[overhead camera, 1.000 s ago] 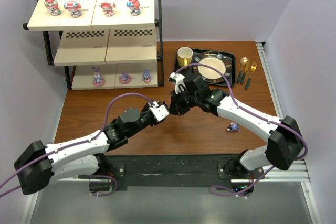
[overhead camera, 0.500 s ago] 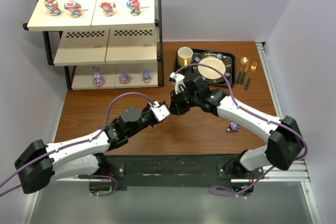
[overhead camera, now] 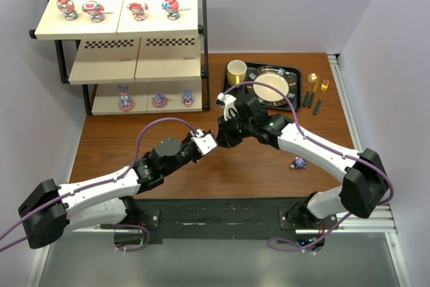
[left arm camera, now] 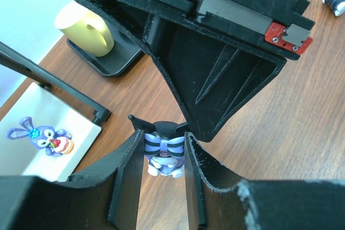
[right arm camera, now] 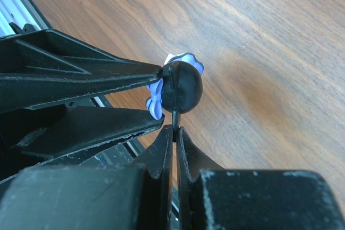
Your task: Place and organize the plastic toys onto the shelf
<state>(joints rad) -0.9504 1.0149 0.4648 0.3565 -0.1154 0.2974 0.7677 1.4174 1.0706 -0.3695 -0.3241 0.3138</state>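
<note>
Left wrist view: left gripper (left arm camera: 164, 140) jaws squeeze both sides of the dark figurine (left arm camera: 165, 155); right gripper (right arm camera: 175, 130) jaws pinch its thin black tip.

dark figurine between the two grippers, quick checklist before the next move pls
1. Is the left gripper closed around the dark figurine: ok, it touches both sides.
2. Is that grip firm enough to carry the figurine alone: cannot tell.
3. Has the right gripper let go: not ok, it pinches the thin black tip on the figurine's head.
4. Is there room on the shelf: ok, no toy shows on its middle tier.
5. Are all toys off the table: not ok, a small toy lies on its right half.
</note>
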